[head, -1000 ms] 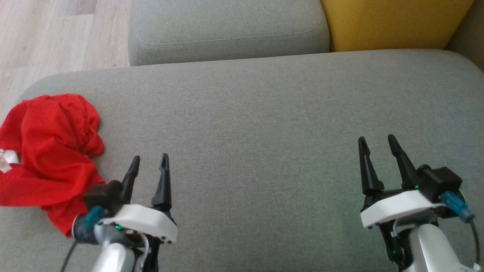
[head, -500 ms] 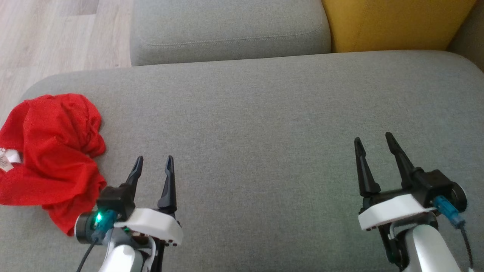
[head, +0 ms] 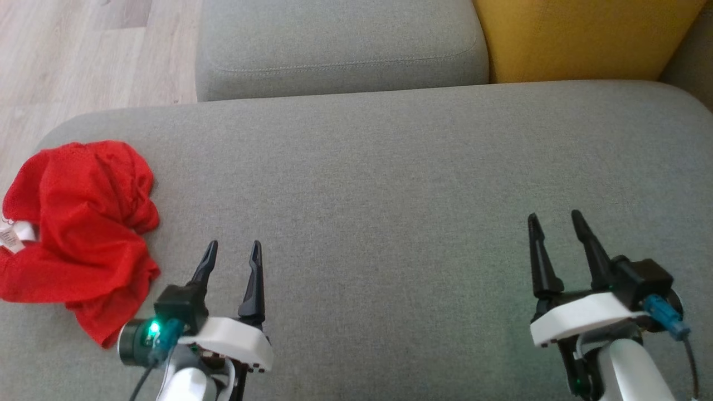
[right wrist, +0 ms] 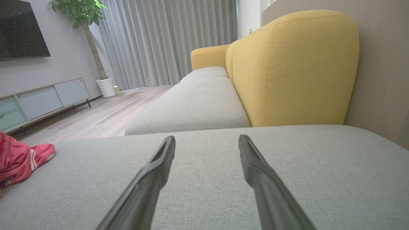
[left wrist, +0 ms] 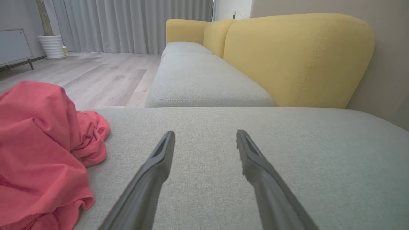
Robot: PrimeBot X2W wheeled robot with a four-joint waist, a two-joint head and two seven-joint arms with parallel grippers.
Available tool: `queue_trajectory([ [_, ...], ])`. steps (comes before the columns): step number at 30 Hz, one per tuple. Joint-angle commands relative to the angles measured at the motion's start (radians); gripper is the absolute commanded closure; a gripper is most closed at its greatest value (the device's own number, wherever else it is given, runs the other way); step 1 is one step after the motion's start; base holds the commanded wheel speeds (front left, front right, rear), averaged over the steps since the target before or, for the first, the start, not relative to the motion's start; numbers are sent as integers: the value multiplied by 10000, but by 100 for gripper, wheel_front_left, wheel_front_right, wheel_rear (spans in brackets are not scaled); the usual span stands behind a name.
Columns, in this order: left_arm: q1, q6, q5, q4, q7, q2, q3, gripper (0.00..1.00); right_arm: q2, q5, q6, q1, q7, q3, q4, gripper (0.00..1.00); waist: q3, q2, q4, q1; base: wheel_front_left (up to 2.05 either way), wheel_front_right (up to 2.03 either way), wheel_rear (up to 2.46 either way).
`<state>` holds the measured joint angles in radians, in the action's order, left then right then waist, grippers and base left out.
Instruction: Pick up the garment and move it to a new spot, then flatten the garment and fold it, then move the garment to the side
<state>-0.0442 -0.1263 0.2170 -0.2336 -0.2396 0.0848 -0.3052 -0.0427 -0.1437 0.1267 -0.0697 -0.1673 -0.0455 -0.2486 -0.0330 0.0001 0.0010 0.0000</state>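
Grippers: two, both low in the head view, each with two dark fingers pointing up it.
Left gripper (head: pixel 234 245): fingers spread apart with nothing between them; it is over the near seat, just right of the garment and not touching it.
Right gripper (head: pixel 554 216): fingers likewise apart and empty; it is over the seat's right part, well apart from the garment.
Garment (head: pixel 78 234): one, red, crumpled in a heap on the left end of the near seat, close to its edge. One white label (head: pixel 11 236) shows at its left side.
Near seat (head: pixel 390 167): one wide grey cushion, bearing the garment.
Far seats: one grey cushion (head: pixel 334 39) lies right behind the near seat, and the left wrist view shows a second one (left wrist: pixel 182 46) beyond it.
Backs: three yellow ones in a row, the nearest (left wrist: pixel 300 60) by the near seat's far right.
Floor (head: pixel 83 50): pale wood, left of the seats.
Cabinet (right wrist: pixel 41 99): one, low, along the left wall.
Screen (right wrist: pixel 22 28): one, dark, above the cabinet.
Plant (right wrist: pixel 80 9): one, in one white pot (right wrist: pixel 107 87).
Curtain (right wrist: pixel 166 41): grey, pleated, farthest back.
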Motion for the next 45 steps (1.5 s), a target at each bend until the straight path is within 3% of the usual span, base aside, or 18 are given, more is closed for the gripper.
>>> queue_trajectory([
  [1, -419, -6, -367, 246, -183, -29, 358, 0, -75, 281, 40, -351, -162, -306, 237, 0, -6, -1, -11, 0, 0, 0, 0],
  [28, -423, 311, -766, 3, -222, -315, 902, 0, -75, -418, 40, -462, -422, -828, -261, 0, -72, -1, 252, 0, 0, 0, 0],
  [34, -404, 254, -850, -29, -222, -326, 1044, 0, -75, -522, 40, -373, -467, -1085, -252, 0, -131, -1, 929, 0, 0, 0, 0],
  [45, -253, 256, -1055, 64, -222, -257, 1389, 0, -75, -751, 40, -232, -612, -1552, -288, 0, -287, -1, 2892, 0, 0, 0, 0],
])
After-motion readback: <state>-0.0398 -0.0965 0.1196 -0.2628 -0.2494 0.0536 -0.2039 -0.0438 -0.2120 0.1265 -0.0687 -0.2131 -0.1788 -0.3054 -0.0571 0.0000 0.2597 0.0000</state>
